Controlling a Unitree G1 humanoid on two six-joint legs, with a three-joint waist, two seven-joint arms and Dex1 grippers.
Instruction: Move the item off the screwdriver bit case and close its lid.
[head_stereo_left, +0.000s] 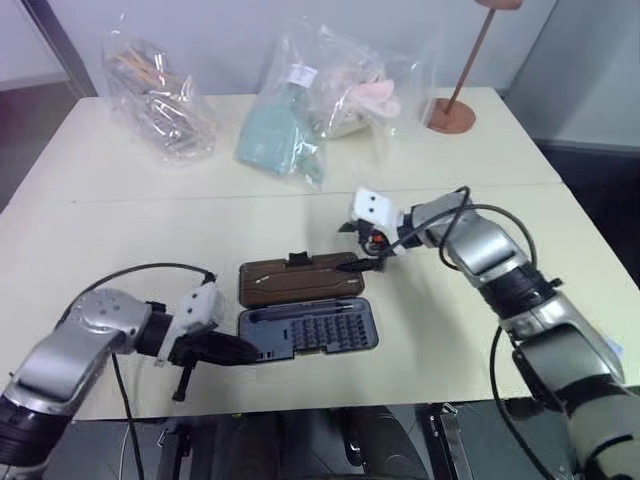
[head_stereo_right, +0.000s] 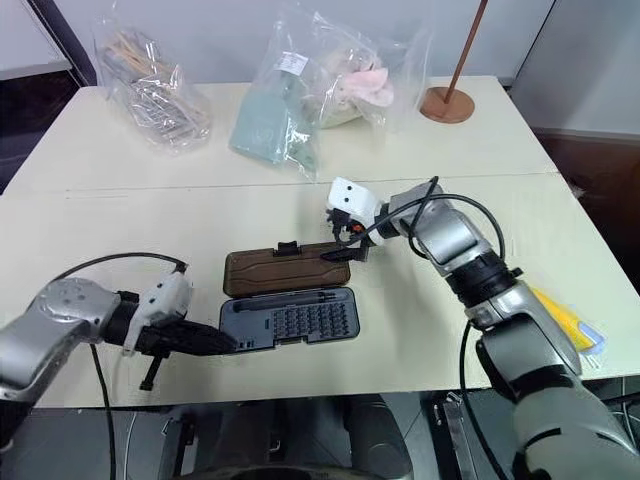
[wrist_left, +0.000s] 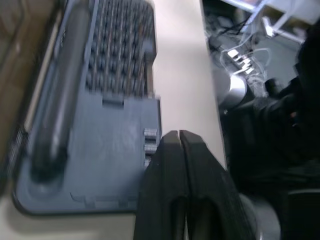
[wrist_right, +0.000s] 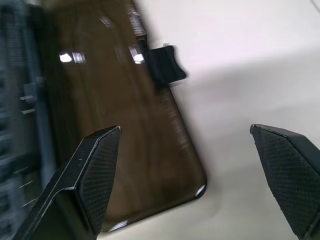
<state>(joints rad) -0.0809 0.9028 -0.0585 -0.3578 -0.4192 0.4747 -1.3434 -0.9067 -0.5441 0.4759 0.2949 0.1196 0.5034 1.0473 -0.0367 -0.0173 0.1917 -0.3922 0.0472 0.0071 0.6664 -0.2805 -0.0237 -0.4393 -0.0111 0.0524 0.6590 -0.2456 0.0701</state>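
The screwdriver bit case lies open near the table's front edge, its grey base showing rows of bits. The brown lid lies flat behind the base, its black latch tab at the far edge. My right gripper hovers open at the lid's right end, one finger over the lid, the other over bare table. My left gripper is shut on nothing, its fingertips at the base's left front corner. The item, yellow with a pale tip, lies by the table's right edge, partly behind my right forearm.
Clear plastic bags sit at the back of the table. A copper lamp stand rises at the back right. The table's front edge runs just in front of the case.
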